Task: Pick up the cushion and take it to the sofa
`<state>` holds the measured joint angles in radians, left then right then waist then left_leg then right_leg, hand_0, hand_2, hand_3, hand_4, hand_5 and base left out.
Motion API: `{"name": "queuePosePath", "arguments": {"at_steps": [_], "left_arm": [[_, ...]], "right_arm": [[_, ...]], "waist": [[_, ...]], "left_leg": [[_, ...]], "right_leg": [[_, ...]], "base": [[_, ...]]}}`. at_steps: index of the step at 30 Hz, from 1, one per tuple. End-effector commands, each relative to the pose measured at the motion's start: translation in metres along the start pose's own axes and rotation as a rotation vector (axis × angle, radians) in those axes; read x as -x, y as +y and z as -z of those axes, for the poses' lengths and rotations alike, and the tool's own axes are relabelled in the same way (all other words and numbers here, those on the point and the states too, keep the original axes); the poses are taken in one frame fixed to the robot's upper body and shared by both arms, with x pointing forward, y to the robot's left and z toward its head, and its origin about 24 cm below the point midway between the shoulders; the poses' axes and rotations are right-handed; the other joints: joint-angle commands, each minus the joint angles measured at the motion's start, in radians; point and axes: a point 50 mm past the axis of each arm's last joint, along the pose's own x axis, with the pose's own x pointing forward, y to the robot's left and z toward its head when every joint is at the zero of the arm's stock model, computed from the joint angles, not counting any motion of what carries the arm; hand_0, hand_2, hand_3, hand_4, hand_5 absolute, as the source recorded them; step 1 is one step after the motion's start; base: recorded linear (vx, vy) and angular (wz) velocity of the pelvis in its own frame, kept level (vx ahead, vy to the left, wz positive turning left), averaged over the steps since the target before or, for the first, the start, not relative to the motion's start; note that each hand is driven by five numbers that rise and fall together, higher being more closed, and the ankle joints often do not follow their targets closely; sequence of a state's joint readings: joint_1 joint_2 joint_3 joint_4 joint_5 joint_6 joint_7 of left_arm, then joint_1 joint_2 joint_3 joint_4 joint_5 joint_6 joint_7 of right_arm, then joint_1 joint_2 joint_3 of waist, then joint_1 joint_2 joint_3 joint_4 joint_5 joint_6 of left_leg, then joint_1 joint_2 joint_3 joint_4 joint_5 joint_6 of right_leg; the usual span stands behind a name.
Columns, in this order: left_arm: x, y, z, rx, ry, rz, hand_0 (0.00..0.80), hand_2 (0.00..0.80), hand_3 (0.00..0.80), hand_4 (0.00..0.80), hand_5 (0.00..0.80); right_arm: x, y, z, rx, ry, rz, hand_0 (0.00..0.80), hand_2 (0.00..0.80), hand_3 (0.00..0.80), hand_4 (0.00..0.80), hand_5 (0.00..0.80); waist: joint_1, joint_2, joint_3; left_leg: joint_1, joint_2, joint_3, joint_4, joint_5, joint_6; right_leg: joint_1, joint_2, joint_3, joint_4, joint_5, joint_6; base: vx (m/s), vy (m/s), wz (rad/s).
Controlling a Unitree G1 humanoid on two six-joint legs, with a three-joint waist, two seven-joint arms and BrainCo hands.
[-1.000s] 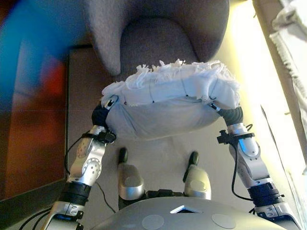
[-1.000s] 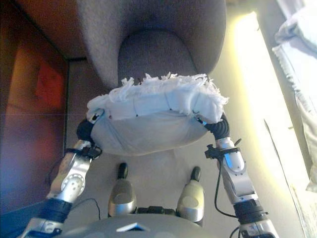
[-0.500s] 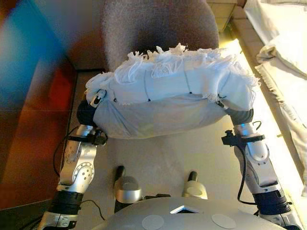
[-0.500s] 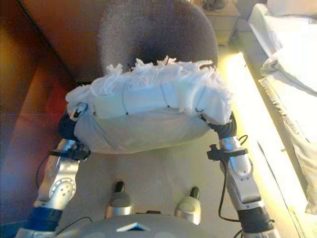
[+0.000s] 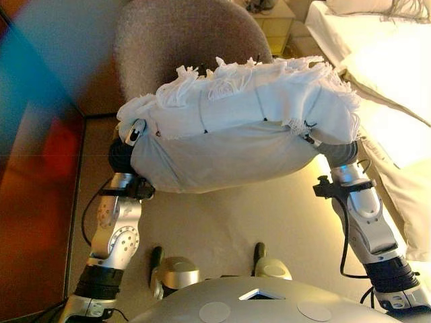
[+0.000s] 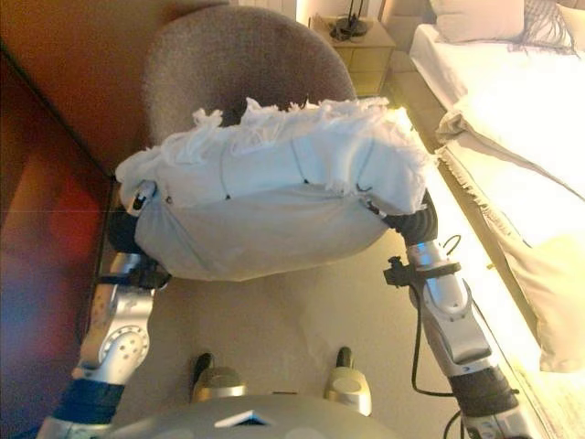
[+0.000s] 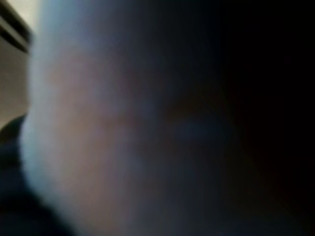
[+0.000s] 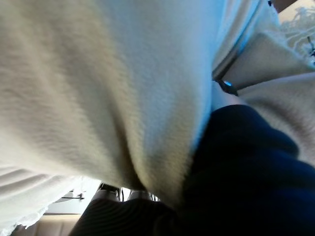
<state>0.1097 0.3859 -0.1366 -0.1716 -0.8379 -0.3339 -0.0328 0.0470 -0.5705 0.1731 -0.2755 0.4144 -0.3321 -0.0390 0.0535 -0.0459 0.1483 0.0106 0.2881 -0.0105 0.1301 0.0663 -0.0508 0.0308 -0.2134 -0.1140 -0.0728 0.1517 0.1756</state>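
Note:
A white cushion (image 5: 229,145) with a fringed top edge is held up between my two hands at chest height. My left hand (image 5: 122,156) presses on its left end, with one fingertip (image 5: 137,131) showing at the edge. My right hand (image 5: 335,152) presses on its right end, and its dark cover and a fingertip show. The cushion's cloth fills the left wrist view (image 7: 98,123) and the right wrist view (image 8: 98,73), hiding both hands' fingers. A grey upholstered seat (image 5: 182,37) with a rounded back stands just beyond the cushion.
A bed (image 5: 384,74) with white bedding runs along the right side. A small nightstand (image 6: 356,41) stands at the far end beside it. A dark wooden panel (image 5: 34,188) lines the left side. Beige floor (image 5: 229,215) lies below the cushion.
The whole picture has shifted, so the camera has moved: more of the seat's back, the bed and the nightstand show now. The cushion stays held between both hands.

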Motion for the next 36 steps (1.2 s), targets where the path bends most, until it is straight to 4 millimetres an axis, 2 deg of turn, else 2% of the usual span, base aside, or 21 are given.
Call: {"name": "queuePosePath", "arguments": {"at_steps": [1, 3, 4, 6, 8, 9, 12, 15, 17, 20, 21, 22, 23, 24, 25, 27, 29, 31, 32, 33, 36], "left_arm": [[-0.022, -0.053, -0.044, 0.043, -0.27, 0.282, 0.8, 0.8, 0.8, 0.8, 0.8], [-0.019, -0.05, -0.047, 0.045, -0.274, 0.287, 0.8, 0.8, 0.8, 0.8, 0.8], [-0.018, -0.05, -0.048, 0.046, -0.274, 0.292, 0.8, 0.8, 0.8, 0.8, 0.8], [-0.02, -0.052, -0.048, 0.044, -0.267, 0.295, 0.8, 0.8, 0.8, 0.8, 0.8], [-0.025, -0.057, -0.045, 0.057, -0.255, 0.301, 0.8, 0.8, 0.8, 0.8, 0.8], [-0.029, -0.061, -0.043, 0.07, -0.249, 0.309, 0.8, 0.8, 0.8, 0.8, 0.8], [-0.036, -0.071, -0.041, 0.109, -0.244, 0.327, 0.8, 0.8, 0.8, 0.8, 0.8], [-0.035, -0.071, -0.041, 0.115, -0.261, 0.335, 0.8, 0.8, 0.8, 0.8, 0.8], [-0.032, -0.066, -0.041, 0.116, -0.266, 0.321, 0.8, 0.8, 0.8, 0.8, 0.8], [-0.025, -0.055, -0.043, 0.118, -0.275, 0.283, 0.8, 0.8, 0.8, 0.8, 0.8], [-0.024, -0.053, -0.044, 0.12, -0.28, 0.277, 0.8, 0.8, 0.8, 0.8, 0.8], [-0.023, -0.052, -0.046, 0.114, -0.285, 0.271, 0.8, 0.8, 0.8, 0.8, 0.8], [-0.024, -0.051, -0.046, 0.1, -0.288, 0.26, 0.8, 0.8, 0.8, 0.8, 0.8], [-0.025, -0.049, -0.046, 0.09, -0.277, 0.245, 0.8, 0.8, 0.8, 0.8, 0.8], [-0.026, -0.047, -0.046, 0.085, -0.272, 0.237, 0.8, 0.8, 0.8, 0.8, 0.8], [-0.025, -0.048, -0.046, 0.053, -0.279, 0.268, 0.8, 0.8, 0.8, 0.8, 0.8], [-0.023, -0.05, -0.047, 0.051, -0.272, 0.287, 0.8, 0.8, 0.8, 0.8, 0.8], [-0.025, -0.05, -0.047, 0.031, -0.279, 0.293, 0.8, 0.8, 0.8, 0.8, 0.8], [-0.027, -0.05, -0.049, 0.025, -0.285, 0.295, 0.8, 0.8, 0.8, 0.8, 0.8], [-0.029, -0.051, -0.051, 0.017, -0.286, 0.292, 0.8, 0.8, 0.8, 0.8, 0.8], [-0.032, -0.052, -0.05, 0.002, -0.274, 0.272, 0.8, 0.8, 0.8, 0.8, 0.8]], "right_arm": [[-0.022, 0.021, -0.06, 0.005, -0.37, -0.117, 0.8, 0.8, 0.8, 0.8, 0.8], [-0.018, 0.023, -0.061, 0.013, -0.377, -0.097, 0.8, 0.8, 0.8, 0.8, 0.8], [-0.017, 0.024, -0.061, 0.017, -0.378, -0.086, 0.8, 0.8, 0.8, 0.8, 0.8], [-0.017, 0.027, -0.059, 0.014, -0.375, -0.067, 0.8, 0.8, 0.8, 0.8, 0.8], [-0.02, 0.031, -0.056, 0.014, -0.373, -0.055, 0.8, 0.8, 0.8, 0.8, 0.8], [-0.022, 0.033, -0.055, 0.024, -0.367, -0.047, 0.8, 0.8, 0.8, 0.8, 0.8], [-0.027, 0.032, -0.054, 0.049, -0.355, -0.024, 0.8, 0.8, 0.8, 0.8, 0.8], [-0.028, 0.03, -0.056, 0.054, -0.361, -0.028, 0.8, 0.8, 0.8, 0.8, 0.8], [-0.025, 0.029, -0.055, 0.036, -0.36, -0.041, 0.8, 0.8, 0.8, 0.8, 0.8], [-0.018, 0.024, -0.053, 0.011, -0.343, -0.079, 0.8, 0.8, 0.8, 0.8, 0.8], [-0.019, 0.024, -0.053, 0.008, -0.338, -0.09, 0.8, 0.8, 0.8, 0.8, 0.8], [-0.019, 0.025, -0.053, 0.007, -0.335, -0.1, 0.8, 0.8, 0.8, 0.8, 0.8], [-0.02, 0.026, -0.052, -0.002, -0.329, -0.108, 0.8, 0.8, 0.8, 0.8, 0.8], [-0.021, 0.025, -0.051, -0.033, -0.321, -0.11, 0.8, 0.8, 0.8, 0.8, 0.8], [-0.021, 0.024, -0.052, -0.056, -0.317, -0.115, 0.8, 0.8, 0.8, 0.8, 0.8], [-0.018, 0.027, -0.05, -0.044, -0.315, -0.105, 0.8, 0.8, 0.8, 0.8, 0.8], [-0.017, 0.031, -0.051, -0.046, -0.32, -0.089, 0.8, 0.8, 0.8, 0.8, 0.8], [-0.015, 0.033, -0.046, -0.053, -0.306, -0.088, 0.8, 0.8, 0.8, 0.8, 0.8], [-0.016, 0.032, -0.043, -0.056, -0.295, -0.087, 0.8, 0.8, 0.8, 0.8, 0.8], [-0.017, 0.031, -0.039, -0.069, -0.277, -0.083, 0.8, 0.8, 0.8, 0.8, 0.8], [-0.016, 0.031, -0.034, -0.091, -0.268, -0.093, 0.8, 0.8, 0.8, 0.8, 0.8]], "waist": [[0.027, -0.039, 0.003], [0.032, -0.025, -0.001], [0.034, -0.014, -0.005], [0.044, 0.006, -0.011], [0.054, 0.016, -0.012], [0.063, 0.015, -0.01], [0.095, 0.01, 0.018], [0.112, 0.019, 0.052], [0.118, 0.017, 0.064], [0.131, 0.011, 0.056], [0.132, 0.01, 0.05], [0.133, 0.011, 0.041], [0.132, 0.006, 0.033], [0.138, -0.019, 0.023], [0.146, -0.04, 0.007], [0.165, -0.071, -0.029], [0.172, -0.081, -0.055], [0.15, -0.079, -0.069], [0.141, -0.071, -0.076], [0.13, -0.071, -0.075], [0.095, -0.043, -0.074]], "left_leg": [[-0.056, -0.221, -0.052, 0.187, -0.156, 0.004], [-0.037, -0.264, -0.039, 0.133, -0.185, 0.024], [-0.019, -0.281, -0.048, 0.074, -0.178, 0.03], [0.019, -0.285, -0.087, -0.091, -0.107, 0.024], [0.024, -0.283, -0.118, -0.202, -0.016, 0.003], [-0.015, -0.288, -0.132, -0.214, 0.028, -0.014], [-0.157, -0.3, -0.179, -0.197, 0.105, -0.037], [-0.235, -0.265, -0.186, -0.206, 0.121, -0.046], [-0.249, -0.247, -0.178, -0.214, 0.108, -0.052], [-0.25, -0.207, -0.181, -0.213, 0.092, -0.064], [-0.232, -0.199, -0.171, -0.197, 0.078, -0.052], [-0.218, -0.19, -0.147, -0.191, 0.082, -0.054], [-0.216, -0.194, -0.123, -0.148, 0.076, -0.037], [-0.229, -0.227, -0.111, -0.085, 0.051, -0.011], [-0.244, -0.254, -0.091, -0.038, 0.027, 0.022], [-0.258, -0.298, -0.069, -0.004, -0.006, 0.066], [-0.237, -0.328, -0.069, -0.024, -0.013, 0.09], [-0.183, -0.349, -0.067, -0.053, -0.026, 0.106], [-0.167, -0.353, -0.064, -0.059, -0.031, 0.107], [-0.143, -0.365, -0.057, -0.064, -0.039, 0.108], [-0.074, -0.36, -0.062, -0.08, -0.057, 0.103]], "right_leg": [[0.055, 0.035, -0.026, 0.069, -0.121, -0.058], [0.05, 0.061, -0.039, 0.098, -0.143, -0.067], [0.046, 0.079, -0.045, 0.11, -0.152, -0.068], [0.051, 0.122, -0.054, 0.129, -0.178, -0.075], [0.064, 0.166, -0.044, 0.133, -0.202, -0.086], [0.084, 0.186, -0.032, 0.124, -0.214, -0.091], [0.119, 0.227, 0.01, 0.142, -0.274, -0.122], [0.109, 0.256, 0.022, 0.248, -0.356, -0.152], [0.118, 0.253, 0.02, 0.296, -0.395, -0.154], [0.176, 0.23, 0.009, 0.339, -0.457, -0.149], [0.188, 0.22, 0.009, 0.36, -0.476, -0.135], [0.196, 0.208, -0.005, 0.388, -0.488, -0.124], [0.209, 0.191, -0.009, 0.429, -0.486, -0.111], [0.234, 0.159, -0.006, 0.477, -0.442, -0.079], [0.248, 0.138, -0.005, 0.496, -0.372, -0.049], [0.256, 0.121, -0.006, 0.544, -0.236, -0.008], [0.208, 0.131, 0.025, 0.577, -0.086, 0.017], [0.135, 0.143, 0.027, 0.572, -0.1, 0.006], [0.107, 0.147, 0.014, 0.545, -0.104, 0.0], [0.086, 0.131, -0.013, 0.504, -0.118, -0.006], [0.005, 0.136, -0.045, 0.374, -0.167, -0.045]], "base": [[0.094, -0.147, -0.07], [0.16, -0.099, -0.45], [0.205, -0.068, -0.45], [0.227, -0.052, 0.25], [0.336, -0.037, 0.38], [0.429, -0.024, 0.35], [0.422, -0.039, 0.31], [0.495, -0.014, 0.07], [0.613, 0.036, 0.04], [0.864, 0.136, -0.07], [0.879, 0.221, -0.02], [0.861, 0.255, -0.08], [0.864, 0.247, -0.16], [0.858, 0.222, -0.27], [0.761, 0.182, -0.27], [0.64, 0.137, -0.37], [0.607, 0.119, -0.22], [0.565, 0.124, -0.09], [0.512, 0.108, -0.35], [0.458, 0.07, -0.42], [0.396, -0.001, -0.28]]}}
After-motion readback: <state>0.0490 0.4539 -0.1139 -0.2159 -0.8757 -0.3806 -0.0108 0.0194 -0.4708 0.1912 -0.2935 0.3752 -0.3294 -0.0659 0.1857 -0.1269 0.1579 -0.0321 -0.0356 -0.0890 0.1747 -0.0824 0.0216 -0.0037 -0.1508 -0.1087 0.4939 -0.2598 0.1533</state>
